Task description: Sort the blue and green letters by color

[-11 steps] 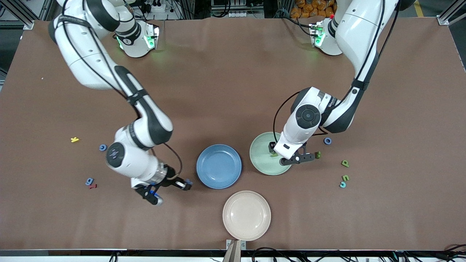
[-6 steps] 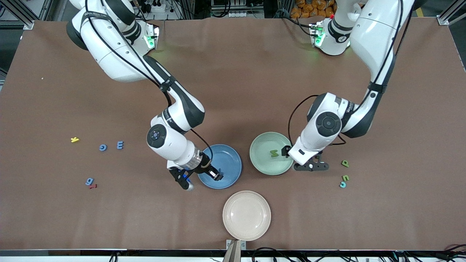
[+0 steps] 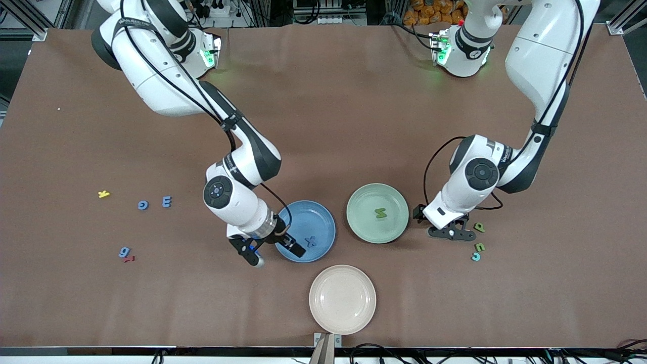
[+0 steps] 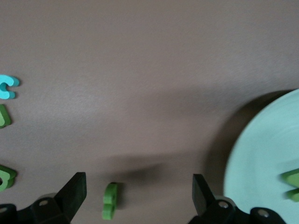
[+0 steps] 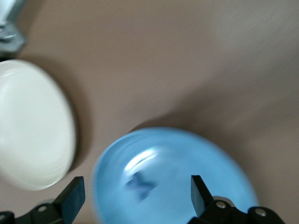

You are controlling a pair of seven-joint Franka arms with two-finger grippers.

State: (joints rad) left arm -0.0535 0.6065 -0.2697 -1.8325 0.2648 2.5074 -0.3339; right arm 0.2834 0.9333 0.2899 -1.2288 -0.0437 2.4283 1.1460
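— Letters first: where's the left gripper [image 3: 451, 234]?
— Spread wide, empty, over a green letter [image 4: 110, 201] beside the green plate [image 3: 361, 227]. I'd straddle it squarely before pinching.
— And the right gripper [image 3: 275, 248]?
— Wide too, at the blue plate [image 3: 323, 217], blue letter [image 3: 311, 241] lying inside.

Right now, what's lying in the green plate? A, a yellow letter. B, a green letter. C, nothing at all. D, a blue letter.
B: a single green letter lies flat inside the green plate, apart from both end effectors.
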